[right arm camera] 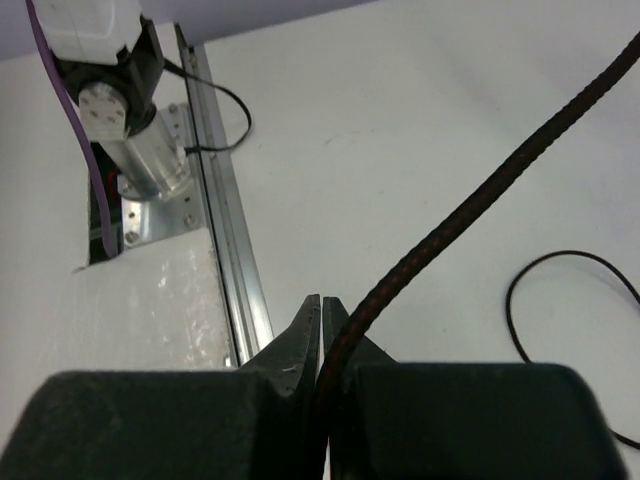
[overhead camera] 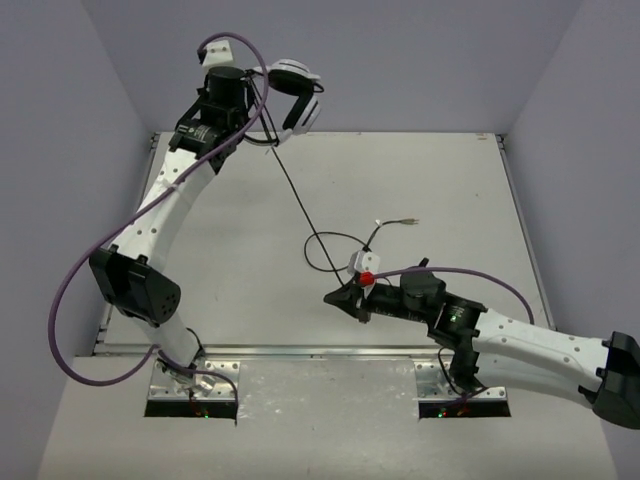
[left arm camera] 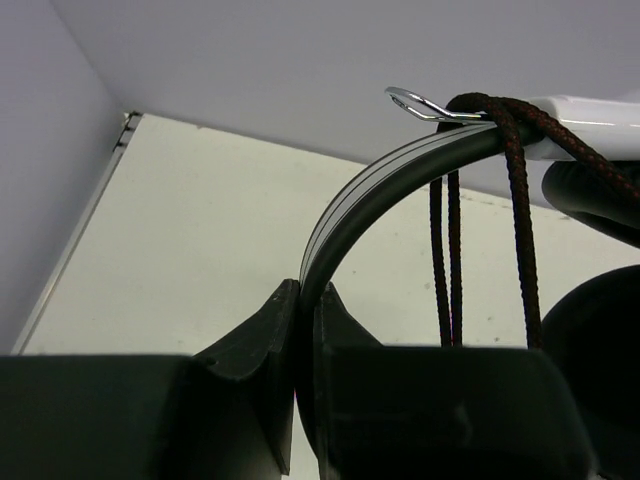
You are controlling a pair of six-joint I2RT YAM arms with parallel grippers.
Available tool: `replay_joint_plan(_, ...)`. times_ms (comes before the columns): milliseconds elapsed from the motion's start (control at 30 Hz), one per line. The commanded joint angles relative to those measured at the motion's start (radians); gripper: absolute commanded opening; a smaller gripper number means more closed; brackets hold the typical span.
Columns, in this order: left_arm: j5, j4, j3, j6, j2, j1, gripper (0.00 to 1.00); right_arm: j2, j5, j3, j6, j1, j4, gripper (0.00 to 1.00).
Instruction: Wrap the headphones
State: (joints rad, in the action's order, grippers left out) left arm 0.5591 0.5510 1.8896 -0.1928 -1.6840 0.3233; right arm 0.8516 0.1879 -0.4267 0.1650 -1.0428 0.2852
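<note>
The headphones hang high at the back of the table, white-and-black ear cups to the right of a thin black headband. My left gripper is shut on the headband and holds the headset in the air. The thin black cord is looped a few times over the headband and runs taut down to my right gripper, which is shut on the cord. Past it the cord loops on the table to a small inline box and the plug.
Purple robot cables arc around the left arm and over the right arm. The metal rail at the table's near edge lies just on the near side of my right gripper. Grey walls enclose the table on three sides.
</note>
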Motion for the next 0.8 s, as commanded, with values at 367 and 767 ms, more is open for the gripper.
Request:
replay_joint_plan(367,-0.183,-0.390,-0.559,0.085,0.101,-0.003,0.00,0.035,-0.366,-0.449,-0.372,-0.105,-0.429,0.01)
replay_joint_plan(767,-0.398,-0.710,-0.908,0.348,0.234,0.224,0.00,0.196,-0.436,-0.827,-0.558,0.041,-0.612,0.01)
